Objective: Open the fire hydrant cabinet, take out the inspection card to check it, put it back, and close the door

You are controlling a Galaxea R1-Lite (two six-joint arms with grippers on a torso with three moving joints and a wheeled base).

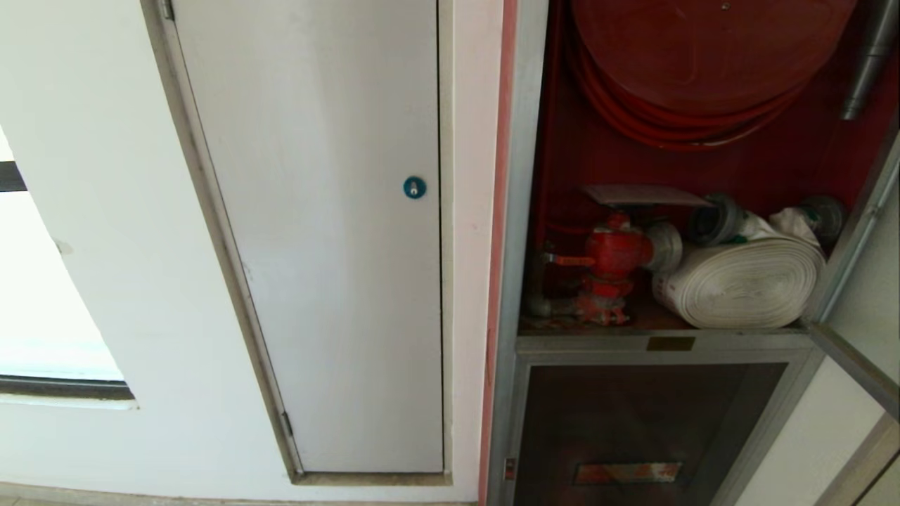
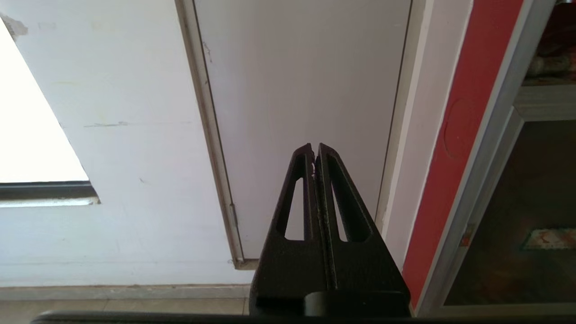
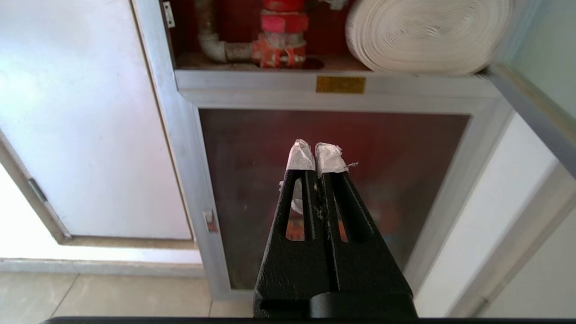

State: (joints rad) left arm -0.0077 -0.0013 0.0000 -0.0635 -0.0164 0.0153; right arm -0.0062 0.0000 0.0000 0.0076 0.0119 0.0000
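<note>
The fire hydrant cabinet [image 1: 522,211] stands open, showing its red inside. Its door [image 1: 854,362] is swung out to the right, only the aluminium frame and pale glass showing. The inspection card [image 1: 643,195], flat and pale, lies on top of the red valve [image 1: 615,253]. Neither arm appears in the head view. My left gripper [image 2: 313,148] is shut and empty, facing a plain white door. With white tape on its tips, my right gripper [image 3: 315,150] is shut with nothing in it. It sits low in front of the cabinet's frame [image 3: 270,87] and beside the open door [image 3: 531,117].
A plain white door [image 1: 337,281] with a blue round lock [image 1: 414,187] is left of the cabinet. Inside are a red hose reel [image 1: 703,56] and a rolled white hose [image 1: 745,284]. Below is a smaller dark glass door [image 1: 633,414] with an orange label. A window [image 1: 42,316] is far left.
</note>
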